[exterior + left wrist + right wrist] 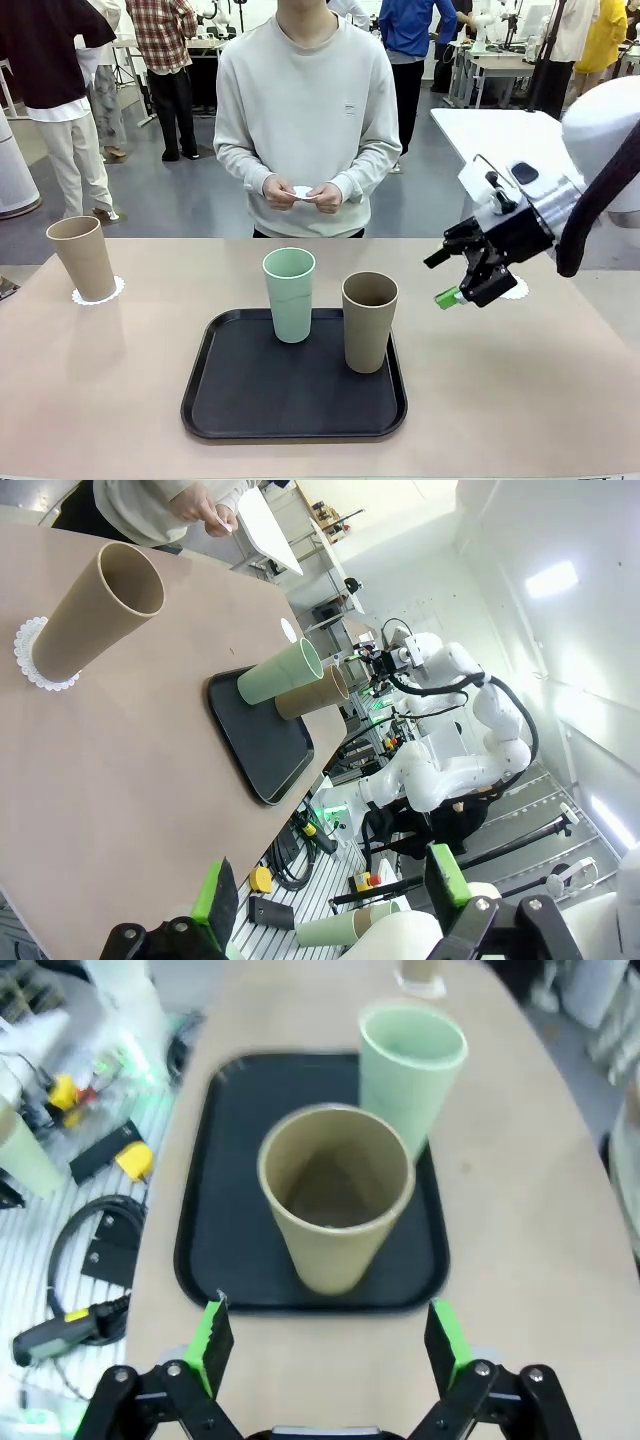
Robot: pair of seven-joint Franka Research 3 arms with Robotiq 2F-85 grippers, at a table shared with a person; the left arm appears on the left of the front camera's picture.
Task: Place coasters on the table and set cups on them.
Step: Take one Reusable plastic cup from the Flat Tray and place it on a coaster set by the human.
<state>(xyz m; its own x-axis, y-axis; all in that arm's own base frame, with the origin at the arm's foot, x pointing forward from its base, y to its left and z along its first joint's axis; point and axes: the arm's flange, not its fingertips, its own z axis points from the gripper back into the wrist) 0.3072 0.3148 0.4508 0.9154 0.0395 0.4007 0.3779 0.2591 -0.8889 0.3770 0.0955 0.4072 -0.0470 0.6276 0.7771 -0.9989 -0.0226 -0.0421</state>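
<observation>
the right gripper [440, 280], jaws wide and empty, hangs just right of the tray [250, 395]. the upright brown cup [370, 322] stands there to its left, nearest this arm.

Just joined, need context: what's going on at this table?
One tan cup stands on a coaster at the table left. The mint cup and second tan cup sit on the black tray. The right gripper, open, hovers right of the tray near another coaster. The person's hands hold a third coaster. The left gripper is open, empty.
</observation>
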